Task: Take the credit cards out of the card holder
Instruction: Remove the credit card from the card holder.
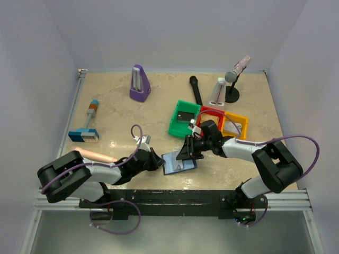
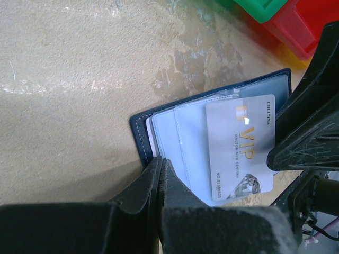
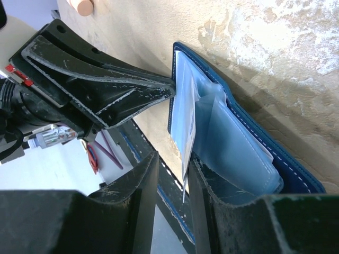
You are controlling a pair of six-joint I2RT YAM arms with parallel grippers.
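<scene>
Card holder [image 1: 177, 165], a small dark navy bifold wallet with pale blue-grey inner panels, lies open and flat on the beige marbled surface [image 1: 106, 106], close to the near edge and about midway along it. A thin pale grey credit card [image 2: 241, 145] with gold "VIP" lettering sticks partway out of one inner pocket, on the half nearer the right arm. The left tool [image 2: 160, 166] has its fingers pressed together, nothing between them, and their joined tip bears down on the card holder's left border. The right tool [image 3: 174, 159] reaches in from the opposite side with its fingers apart; the credit card's free edge stands in the gap, close against one finger, with a slit of space visible to the other. Just beyond the card holder, toward the far edge, a green plastic bin [image 1: 173, 126] holding a black object sits beside a red bin [image 1: 212, 109] and a yellow-orange bin [image 1: 237, 115]. A copper-coloured cylinder [image 1: 98, 156] lies beside the left arm near the near-left corner, and a purple metronome [image 1: 139, 84] stands well apart near the far edge.
</scene>
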